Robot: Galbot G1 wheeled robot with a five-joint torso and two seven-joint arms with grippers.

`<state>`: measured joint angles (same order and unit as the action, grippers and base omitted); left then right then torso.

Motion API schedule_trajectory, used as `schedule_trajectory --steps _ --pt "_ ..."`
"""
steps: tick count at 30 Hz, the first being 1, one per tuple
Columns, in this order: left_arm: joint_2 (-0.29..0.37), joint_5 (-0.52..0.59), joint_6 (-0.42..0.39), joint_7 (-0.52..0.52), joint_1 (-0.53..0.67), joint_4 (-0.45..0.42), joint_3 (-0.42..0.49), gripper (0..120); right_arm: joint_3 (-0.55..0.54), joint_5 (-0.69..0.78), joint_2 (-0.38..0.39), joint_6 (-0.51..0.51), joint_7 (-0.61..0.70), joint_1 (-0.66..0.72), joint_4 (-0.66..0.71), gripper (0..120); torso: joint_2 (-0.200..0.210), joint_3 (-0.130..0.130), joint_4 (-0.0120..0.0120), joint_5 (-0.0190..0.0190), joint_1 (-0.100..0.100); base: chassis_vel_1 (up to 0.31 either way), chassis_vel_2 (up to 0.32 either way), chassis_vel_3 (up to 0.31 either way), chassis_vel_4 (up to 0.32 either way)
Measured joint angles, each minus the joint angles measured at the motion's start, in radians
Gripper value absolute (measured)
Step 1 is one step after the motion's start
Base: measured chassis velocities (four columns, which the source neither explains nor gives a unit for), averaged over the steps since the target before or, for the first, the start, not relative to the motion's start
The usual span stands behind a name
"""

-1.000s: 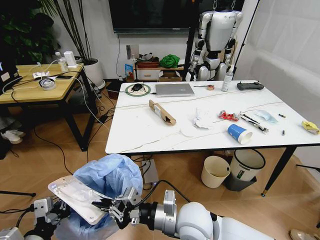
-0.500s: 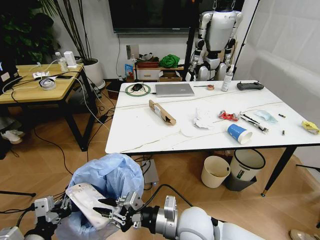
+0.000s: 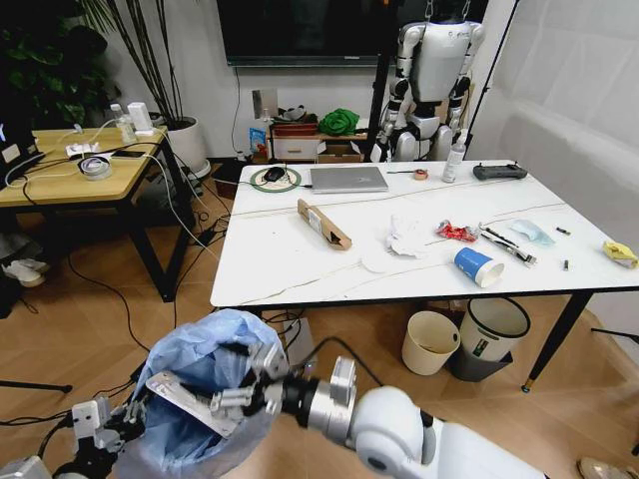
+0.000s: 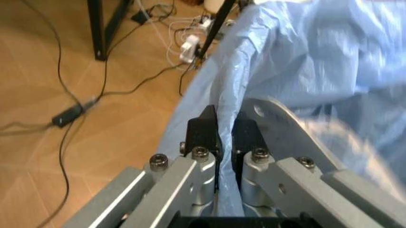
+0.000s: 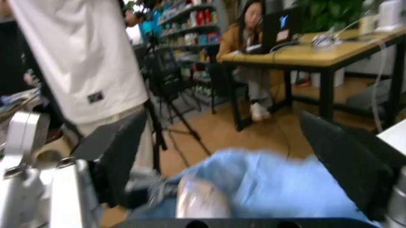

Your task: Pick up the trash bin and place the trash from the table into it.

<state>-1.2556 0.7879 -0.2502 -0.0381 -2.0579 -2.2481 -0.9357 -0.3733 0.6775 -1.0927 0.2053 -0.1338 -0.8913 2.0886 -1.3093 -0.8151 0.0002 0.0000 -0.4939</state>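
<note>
Clamping the left gripper [image 4: 219, 137] jaws tight on a fold of light-blue bag at the rim of the trash bin [image 3: 205, 369], with the liner pinched between the two black pads. Holding the bin low at the robot's left front, off the table [image 3: 300, 259] and short of its near-left corner. Standing the right gripper [image 3: 235, 399] jaws wide apart over the bin's mouth, with nothing gripped between the black fingers [image 5: 345, 156].

Comparing with one second ago: white plastic packet [image 3: 190, 401], then lying flat across the top of the bag under the right gripper, now tilting steeply and sinking into the mouth of the liner. Right gripper now sitting further over the bin opening. Bin itself staying in roughly the same place.

Judging from this: one item apparently going into the bin, right gripper free.

Remaining on the table: brown cardboard box [image 3: 323, 224] toward the middle-left, crumpled white tissues [image 3: 403, 239] at the centre, red wrapper [image 3: 456, 232] beside them, blue paper cup [image 3: 477, 266] near the front edge, light-blue mask [image 3: 530, 232] toward the right, yellow scrap [image 3: 619, 253] at the right edge. Leaving most of the task outstanding.
</note>
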Motion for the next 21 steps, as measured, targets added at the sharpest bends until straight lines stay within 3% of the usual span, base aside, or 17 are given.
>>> schedule_trajectory --steps 12,16,21 --pt "0.045 0.08 -0.05 0.089 0.037 0.017 0.01 0 0.164 0.021 0.013 0.022 0.036 -0.05 0.013 100 0.0 0.0 -0.0006 0.0 0.0 0.0 0.0 0.0 0.0" --pt "0.053 0.081 -0.053 0.09 0.043 0.018 0.01 0 0.222 0.027 -0.037 0.058 0.097 -0.039 -0.027 100 0.0 0.0 -0.0004 0.0002 0.0 0.0 0.0 0.0 0.0" --pt "0.046 0.065 -0.048 0.077 0.038 0.016 0.01 0 0.329 0.023 -0.132 0.169 0.24 0.096 -0.21 100 0.0 0.0 0.0 -0.0002 0.0 0.0 0.0 0.0 0.0"
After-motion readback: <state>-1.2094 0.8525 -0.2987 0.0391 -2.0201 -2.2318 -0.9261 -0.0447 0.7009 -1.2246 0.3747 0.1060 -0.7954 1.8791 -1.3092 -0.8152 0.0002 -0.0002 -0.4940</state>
